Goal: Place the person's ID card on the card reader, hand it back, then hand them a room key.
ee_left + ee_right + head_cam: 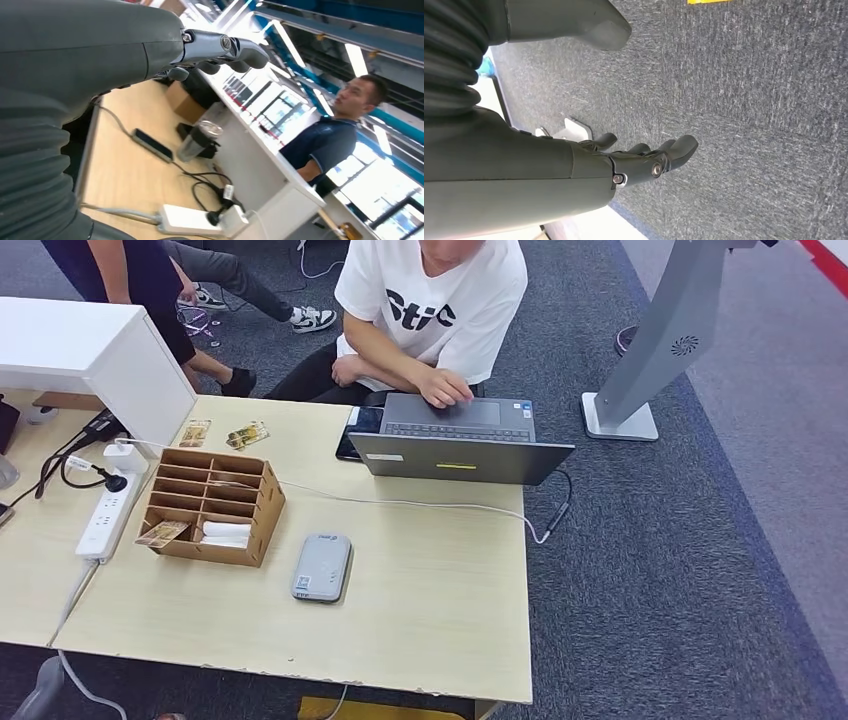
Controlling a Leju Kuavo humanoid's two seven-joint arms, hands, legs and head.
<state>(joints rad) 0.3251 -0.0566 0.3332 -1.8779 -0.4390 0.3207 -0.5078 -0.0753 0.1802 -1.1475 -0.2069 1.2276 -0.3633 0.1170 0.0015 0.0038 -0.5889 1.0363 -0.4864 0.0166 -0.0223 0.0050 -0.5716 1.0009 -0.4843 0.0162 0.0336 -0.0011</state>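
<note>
The left hand (220,50) holds nothing; its fingers (245,55) are loosely curled and apart, above the left end of the worktop (420,610). The right hand (644,160) hangs over grey carpet (749,125), likewise empty, fingers (681,147) slightly bent and spread.

Nearest on the light wood worktop lies the grey card reader (322,567), flat, with nothing on its top face. Just to its left stands a cardboard organizer (212,505) divided into slots; the nearest slots hold a patterned card (162,532) and a white item, possibly room keys, though the view is too small to confirm. A white power strip (105,520) lies left of the organizer, with black cables (70,470) plugged in.

Farther back, two more patterned cards (247,435) lie flat near the far edge of the worktop. To their right sits an open grey laptop (458,435), a white cable (420,505) running across the worktop in front of it. A seated person in a white T-shirt (430,300) rests a hand (445,390) on the laptop keyboard. The ID card cannot be identified with certainty in any view.
</note>
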